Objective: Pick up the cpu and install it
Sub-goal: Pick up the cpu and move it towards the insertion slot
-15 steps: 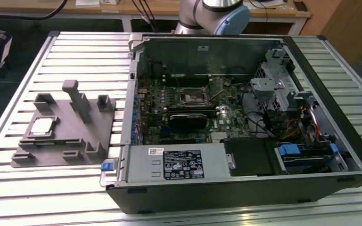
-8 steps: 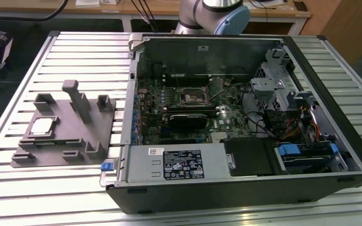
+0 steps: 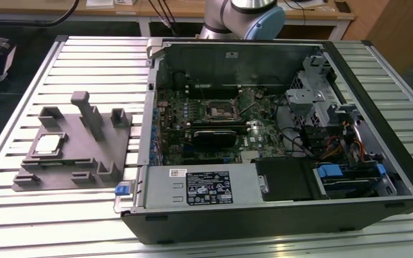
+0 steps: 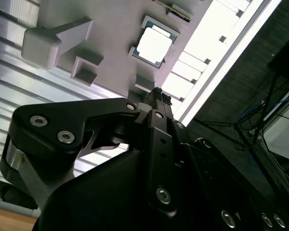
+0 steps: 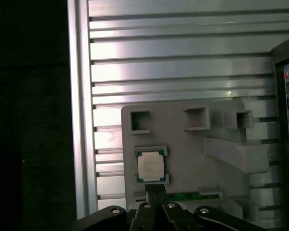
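White label w/ print on psu [image 3: 204, 189], small sticker on case wall [image 3: 232, 54], txt too small, none legible

Silvery metal cpu [image 5: 151, 167], matt plastic tray [image 5: 192, 154], ribbed metal table [image 5: 183, 62]

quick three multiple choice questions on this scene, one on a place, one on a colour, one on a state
1. Where does the cpu lie? A) in the grey tray B) in the motherboard socket C) on the floor
2. What colour is the cpu's top? A) red B) silvery-white C) black
3. How is the computer case? A) closed by a panel B) lying open C) standing upright

1 A: it sits in a tray recess in the exterior view. 2 B: pale metal in both wrist views. 3 B: its inside is exposed.
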